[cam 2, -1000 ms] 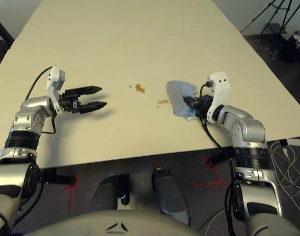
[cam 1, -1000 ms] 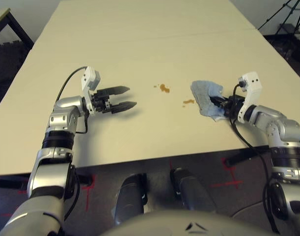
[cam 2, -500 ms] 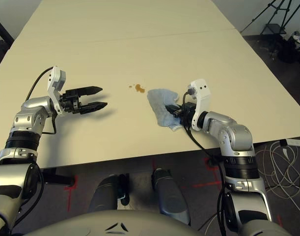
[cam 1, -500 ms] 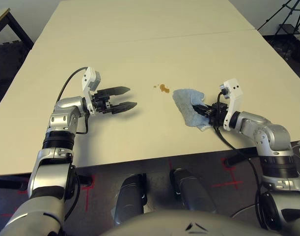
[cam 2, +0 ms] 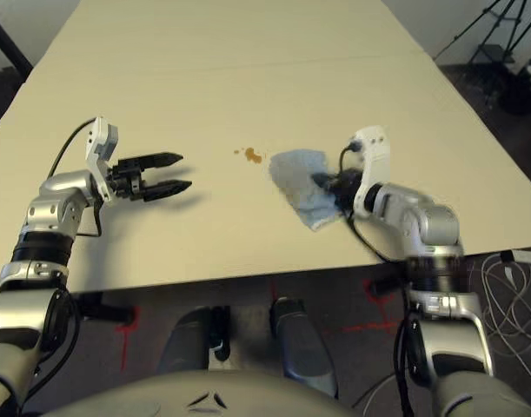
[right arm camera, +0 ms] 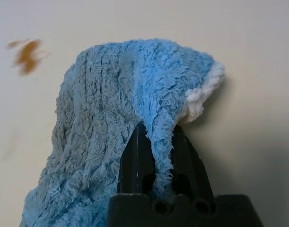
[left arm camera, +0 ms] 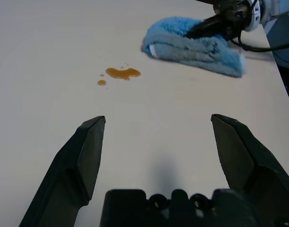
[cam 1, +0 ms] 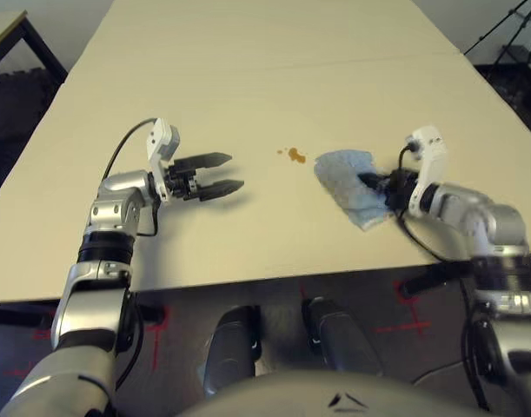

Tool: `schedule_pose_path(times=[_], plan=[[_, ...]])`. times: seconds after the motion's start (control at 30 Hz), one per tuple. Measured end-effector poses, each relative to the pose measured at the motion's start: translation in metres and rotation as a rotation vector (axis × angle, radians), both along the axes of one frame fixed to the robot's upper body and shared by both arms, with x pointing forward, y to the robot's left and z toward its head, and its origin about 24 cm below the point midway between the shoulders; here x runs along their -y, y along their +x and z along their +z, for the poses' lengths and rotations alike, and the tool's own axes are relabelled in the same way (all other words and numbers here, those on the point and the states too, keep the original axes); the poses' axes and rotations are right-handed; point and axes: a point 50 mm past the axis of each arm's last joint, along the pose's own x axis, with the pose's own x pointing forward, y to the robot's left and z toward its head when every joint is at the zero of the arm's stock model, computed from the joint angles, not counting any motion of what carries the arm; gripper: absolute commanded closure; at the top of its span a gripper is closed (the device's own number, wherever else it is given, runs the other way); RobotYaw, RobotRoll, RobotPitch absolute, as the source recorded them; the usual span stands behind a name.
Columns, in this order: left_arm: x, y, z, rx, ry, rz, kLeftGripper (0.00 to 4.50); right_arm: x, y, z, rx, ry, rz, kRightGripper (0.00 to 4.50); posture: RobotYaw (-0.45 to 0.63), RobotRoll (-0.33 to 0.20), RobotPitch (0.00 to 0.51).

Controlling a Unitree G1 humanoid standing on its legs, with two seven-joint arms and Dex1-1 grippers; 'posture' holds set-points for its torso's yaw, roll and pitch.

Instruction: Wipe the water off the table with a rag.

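Seemingly partway done, the right gripper point(right arm camera: 154, 177) is clamped on the rag point(cam 1: 352, 185) lying on the tabletop point(cam 1: 274, 78), one orange splotch of water point(cam 1: 294, 155) remains unwiped just to its left, and the left gripper point(cam 1: 215, 173) hovers spread apart, empty.

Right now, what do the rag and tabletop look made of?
Rag: looks like soft terry or microfibre, light blue fluffy pile with a whitish hem, pinched in the right claw. Table: seems pale beige plain laminate, smooth and matte; the liquid sits beaded on top.
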Motion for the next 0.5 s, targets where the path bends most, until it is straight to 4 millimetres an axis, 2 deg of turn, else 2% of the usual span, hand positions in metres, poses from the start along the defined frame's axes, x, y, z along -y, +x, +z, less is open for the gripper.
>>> schedule_pose_path(times=[0.1,0.2,0.3,0.5], plan=[[0.000,0.000,0.000,0.001,-0.001,-0.001,0.00,0.014,0.004,0.002,0.034,-0.006,-0.085,4.44,-0.33,0.000,0.131],[0.001,0.000,0.000,0.004,-0.002,-0.003,0.00,0.015,0.009,0.006,0.074,0.064,-0.154,4.44,-0.33,0.000,0.128],[0.001,0.001,-0.001,0.002,-0.004,0.000,0.00,-0.001,0.014,0.003,0.079,0.184,-0.172,4.44,-0.33,0.000,0.126],[-0.002,0.001,-0.001,0.017,0.014,-0.001,0.00,-0.047,0.021,-0.005,0.041,0.348,-0.144,4.44,-0.33,0.000,0.120]])
